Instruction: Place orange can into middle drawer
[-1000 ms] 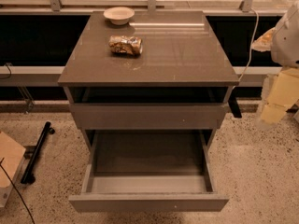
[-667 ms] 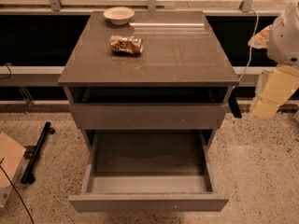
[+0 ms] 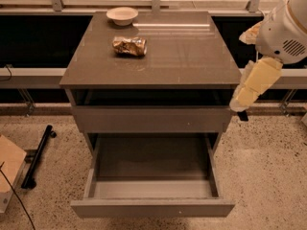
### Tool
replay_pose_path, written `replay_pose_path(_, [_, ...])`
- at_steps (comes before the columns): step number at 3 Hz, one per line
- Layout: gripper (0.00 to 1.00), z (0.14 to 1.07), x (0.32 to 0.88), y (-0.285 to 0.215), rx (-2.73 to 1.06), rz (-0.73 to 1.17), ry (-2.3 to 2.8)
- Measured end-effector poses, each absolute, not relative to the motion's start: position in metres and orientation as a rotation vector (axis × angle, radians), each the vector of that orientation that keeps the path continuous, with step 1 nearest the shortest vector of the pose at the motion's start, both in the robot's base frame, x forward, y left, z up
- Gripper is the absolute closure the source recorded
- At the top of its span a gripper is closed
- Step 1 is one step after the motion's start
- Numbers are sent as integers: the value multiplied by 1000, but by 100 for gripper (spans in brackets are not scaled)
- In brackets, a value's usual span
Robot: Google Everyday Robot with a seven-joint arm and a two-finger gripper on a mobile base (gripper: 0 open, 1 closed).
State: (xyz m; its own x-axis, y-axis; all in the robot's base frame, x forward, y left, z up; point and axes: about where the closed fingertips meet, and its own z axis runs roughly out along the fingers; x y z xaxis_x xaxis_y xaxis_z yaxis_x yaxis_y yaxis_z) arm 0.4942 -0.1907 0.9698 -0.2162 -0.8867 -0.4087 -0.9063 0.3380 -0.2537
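The orange can (image 3: 129,46), dented and shiny gold-brown, lies on its side on the grey cabinet top (image 3: 192,56), left of centre. The middle drawer (image 3: 151,176) is pulled out wide below, and its flat floor shows nothing on it. My gripper (image 3: 240,110) hangs at the right edge of the cabinet, beside the front right corner of the top, well away from the can. It holds nothing that I can see.
A shallow white bowl (image 3: 122,15) sits at the back left of the cabinet top. The closed upper drawer front (image 3: 148,119) is above the open drawer. A black bar (image 3: 38,155) and a cardboard box (image 3: 8,169) lie on the floor at left.
My arm has swung left and slightly down, bringing the gripper in toward the cabinet's right edge. The can and drawer have not moved.
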Motion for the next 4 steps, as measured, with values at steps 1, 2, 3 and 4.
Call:
replay_pose_path(1, [0, 943, 554, -177, -1581, 105, 2112])
replay_pose_path(2, [0, 943, 555, -177, -1581, 105, 2111])
replay_pose_path(3, [0, 941, 565, -166, -1516, 143, 2076])
replay_pose_path(4, [0, 938, 592, -141, -1438, 200, 1998])
